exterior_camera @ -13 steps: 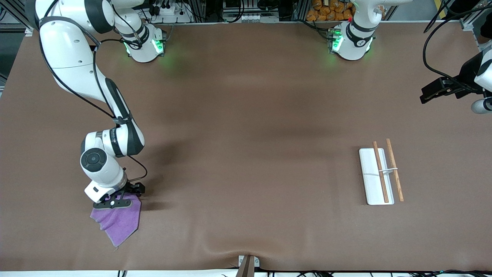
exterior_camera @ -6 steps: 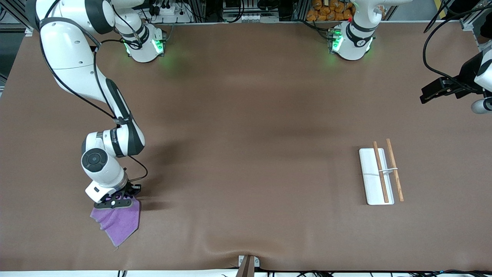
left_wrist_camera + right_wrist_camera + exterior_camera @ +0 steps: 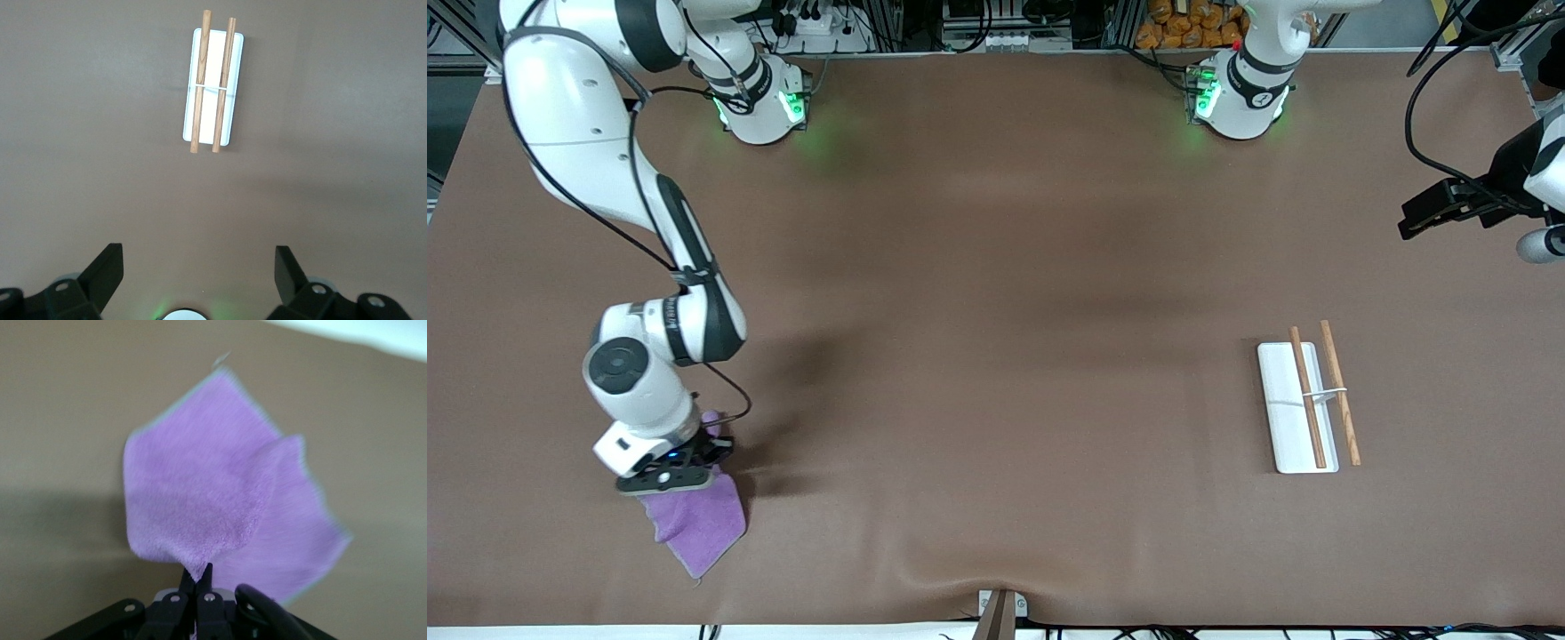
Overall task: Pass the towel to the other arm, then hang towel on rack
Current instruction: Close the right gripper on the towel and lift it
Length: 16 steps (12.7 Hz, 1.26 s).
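The purple towel (image 3: 698,523) hangs folded from my right gripper (image 3: 667,476) at the right arm's end of the table, near the front edge. In the right wrist view the towel (image 3: 200,500) fills the middle and my right gripper (image 3: 200,577) is shut on one of its corners. The rack (image 3: 1303,404), a white base plate with two wooden rods, lies toward the left arm's end. My left gripper (image 3: 199,267) is open and empty, high above the table, and its view shows the rack (image 3: 213,83) below. The left arm waits at the table's edge.
A brown mat (image 3: 996,311) covers the table. A small metal bracket (image 3: 999,609) sits at the middle of the front edge. The left arm's black gripper (image 3: 1449,204) hangs over that arm's end of the table.
My right gripper has shifted toward the right arm's end of the table and lifted the towel's corner. The towel is more bunched and partly off the mat. The left arm has not moved.
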Each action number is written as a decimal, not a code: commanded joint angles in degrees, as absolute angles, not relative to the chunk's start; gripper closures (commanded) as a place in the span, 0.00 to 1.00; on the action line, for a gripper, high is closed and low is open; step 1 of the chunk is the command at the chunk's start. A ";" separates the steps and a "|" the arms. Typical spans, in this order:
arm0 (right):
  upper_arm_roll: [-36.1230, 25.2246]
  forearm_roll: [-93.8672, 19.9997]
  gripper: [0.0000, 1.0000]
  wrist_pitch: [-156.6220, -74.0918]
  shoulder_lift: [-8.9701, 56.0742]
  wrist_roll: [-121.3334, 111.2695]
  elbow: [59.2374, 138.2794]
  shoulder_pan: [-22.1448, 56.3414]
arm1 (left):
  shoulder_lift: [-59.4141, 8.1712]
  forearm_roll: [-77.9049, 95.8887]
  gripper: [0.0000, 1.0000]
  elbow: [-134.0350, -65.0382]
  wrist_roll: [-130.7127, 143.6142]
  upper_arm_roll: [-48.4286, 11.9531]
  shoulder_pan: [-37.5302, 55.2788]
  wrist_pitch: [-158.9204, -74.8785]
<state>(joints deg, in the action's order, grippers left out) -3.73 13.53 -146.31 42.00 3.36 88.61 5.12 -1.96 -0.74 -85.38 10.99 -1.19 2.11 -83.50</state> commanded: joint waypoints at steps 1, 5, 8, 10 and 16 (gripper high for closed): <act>-2.29 13.89 1.00 -145.46 37.72 -2.45 89.21 2.20 | -2.20 -1.32 0.00 -84.46 10.37 -0.97 2.81 -82.88; 3.32 13.89 1.00 -140.38 33.58 -2.81 88.77 2.20 | -2.20 -1.32 0.00 -84.46 10.37 -0.97 2.72 -82.88; 9.21 13.89 1.00 -137.03 31.65 -2.73 88.51 2.63 | -2.72 -1.32 0.00 -84.46 10.46 -1.05 2.81 -82.88; 13.78 13.97 1.00 -134.31 30.50 -2.72 87.81 2.72 | -2.81 -1.32 0.00 -84.46 10.46 -1.05 2.90 -82.97; 27.59 13.97 1.00 -127.00 29.71 4.63 83.67 6.49 | -4.04 -0.10 0.00 -84.73 10.90 -1.23 3.25 -83.32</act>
<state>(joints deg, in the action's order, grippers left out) 25.68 13.52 -127.91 29.95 0.63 84.03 4.60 -3.22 -0.62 -85.43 10.99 -1.31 2.53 -83.51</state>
